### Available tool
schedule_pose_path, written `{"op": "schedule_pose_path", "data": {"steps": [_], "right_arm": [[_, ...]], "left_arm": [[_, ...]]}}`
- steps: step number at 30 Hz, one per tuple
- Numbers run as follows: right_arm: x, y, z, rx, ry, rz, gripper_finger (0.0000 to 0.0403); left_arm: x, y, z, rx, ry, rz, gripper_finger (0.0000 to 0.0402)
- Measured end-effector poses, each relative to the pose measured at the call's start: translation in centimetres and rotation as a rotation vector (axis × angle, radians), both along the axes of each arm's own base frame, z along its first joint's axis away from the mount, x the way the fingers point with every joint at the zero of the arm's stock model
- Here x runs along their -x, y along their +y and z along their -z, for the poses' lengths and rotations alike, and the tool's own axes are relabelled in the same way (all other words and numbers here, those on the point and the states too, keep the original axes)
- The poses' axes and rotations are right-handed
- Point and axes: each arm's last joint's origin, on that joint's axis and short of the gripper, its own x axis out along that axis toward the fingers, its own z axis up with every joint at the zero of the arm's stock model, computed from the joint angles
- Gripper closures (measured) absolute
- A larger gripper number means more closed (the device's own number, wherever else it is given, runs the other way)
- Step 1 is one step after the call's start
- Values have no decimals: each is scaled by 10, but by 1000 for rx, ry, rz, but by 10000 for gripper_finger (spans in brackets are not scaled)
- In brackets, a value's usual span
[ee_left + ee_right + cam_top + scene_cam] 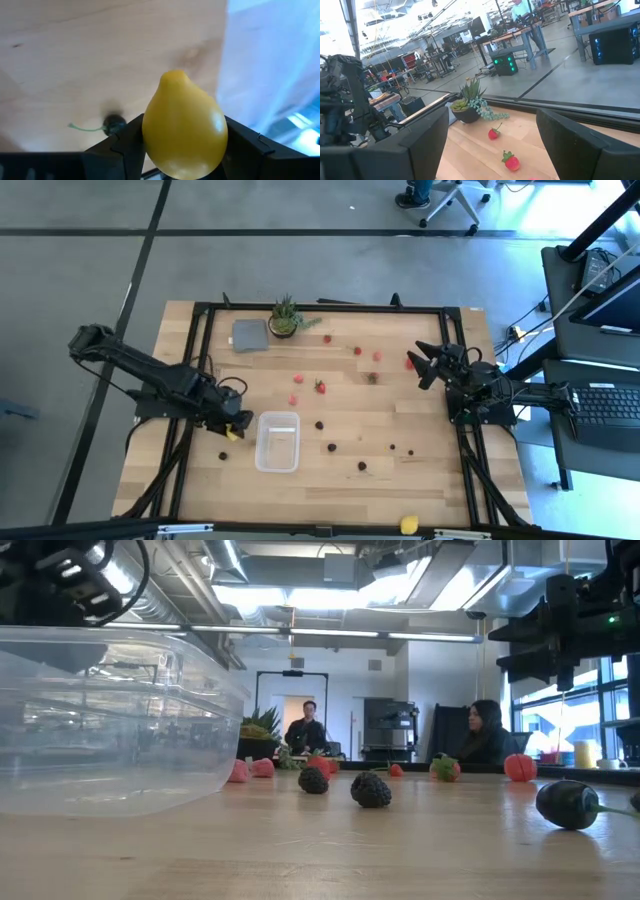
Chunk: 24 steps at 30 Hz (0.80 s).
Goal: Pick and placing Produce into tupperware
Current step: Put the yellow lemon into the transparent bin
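My left gripper [237, 430] is just left of the clear plastic tub [277, 441], shut on a yellow lemon [184, 128]. The tub rests on the table by its base and fills the left of the low view [110, 720]. Red strawberry pieces [320, 386] and dark berries [331, 446] lie scattered over the table between the arms. Another yellow lemon [408, 524] lies at the near edge. A dark berry with a green stem [113, 125] lies on the wood below the left gripper. My right gripper [422, 365] hovers open at the right side, above the table. My left gripper pinches the yellow lemon at its broad middle [150, 135] between the two fingers, one on each side. The lemon's pointed end [172, 76] sticks out past the fingertips. It is lifted clear of the table, next to the tub's left wall.
A green spiky potted plant [285, 317] and a flat grey square piece [249, 335] sit near the far edge. A black frame [330, 307] runs around the table. People sit in the room beyond the table [482, 735].
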Motion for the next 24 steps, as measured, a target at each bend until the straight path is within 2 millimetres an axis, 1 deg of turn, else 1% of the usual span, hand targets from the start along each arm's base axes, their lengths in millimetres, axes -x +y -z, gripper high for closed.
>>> {"op": "schedule_pose_path", "data": {"steps": [8,14,18,24], "right_arm": [[0,0,0,1,2,0,100],[0,0,0,2,3,0,100],[0,0,0,2,3,1,100],[0,0,0,1,3,3,100]], "left_arm": [[8,10,-18,38,-145,-48,204],[7,14,-33,66,-316,-59,205],[0,17,-41,22,-454,-71,205],[-27,16,-48,-85,-662,-27,205]]}}
